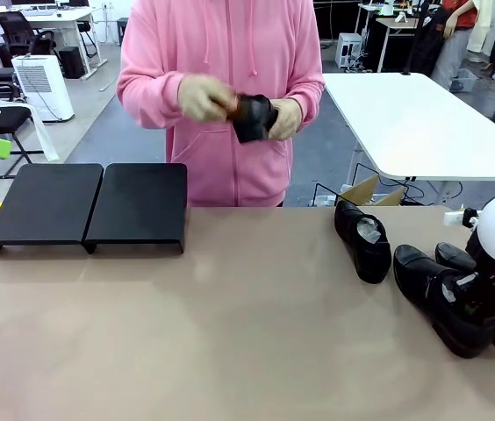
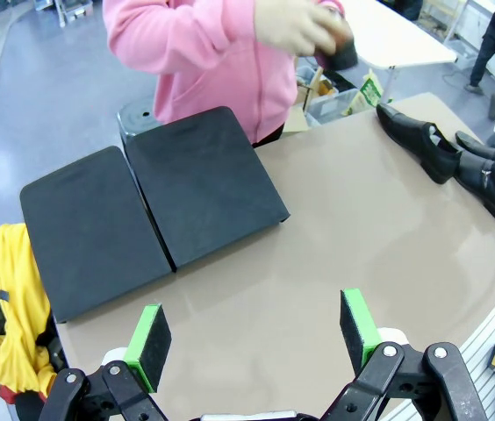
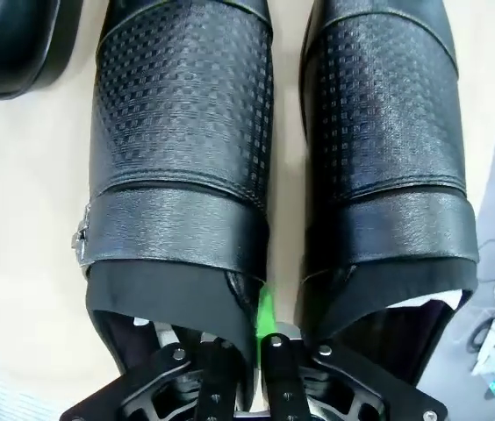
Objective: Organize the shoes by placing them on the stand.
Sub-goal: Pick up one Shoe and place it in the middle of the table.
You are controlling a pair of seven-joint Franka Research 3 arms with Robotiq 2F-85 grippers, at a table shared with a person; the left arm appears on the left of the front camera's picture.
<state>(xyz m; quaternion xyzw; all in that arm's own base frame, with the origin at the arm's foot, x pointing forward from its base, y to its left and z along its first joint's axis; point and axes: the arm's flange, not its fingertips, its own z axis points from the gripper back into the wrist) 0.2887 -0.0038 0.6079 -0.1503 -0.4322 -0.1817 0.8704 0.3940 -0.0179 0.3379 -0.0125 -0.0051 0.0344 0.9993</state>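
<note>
Front view is showing the stand (image 1: 89, 203) sitting bare at the far left of the tabletop (image 1: 230, 351), so none of the four shoes is resting on it yet and the whole job is waiting to be done. One shoe (image 1: 363, 241) is lying alone at the right side, well apart from the stand. A pair of shoes (image 1: 445, 298) is standing just beside it, at the near right edge. The fourth shoe (image 1: 252, 117) is sitting in the person's hands (image 1: 204, 98), above the far edge.

I am holding my right end effector (image 3: 263, 317) pinched tight at the heel end of the pair; it seems to be clamping only one shoe's inner wall, though one finger is mostly hiding inside the shoe. I am keeping my left end effector (image 2: 256, 338) spread wide and carrying nothing, hovering over bare tabletop near the stand.

I am finding no brand, label or readable writing on the shoes or the stand.
</note>
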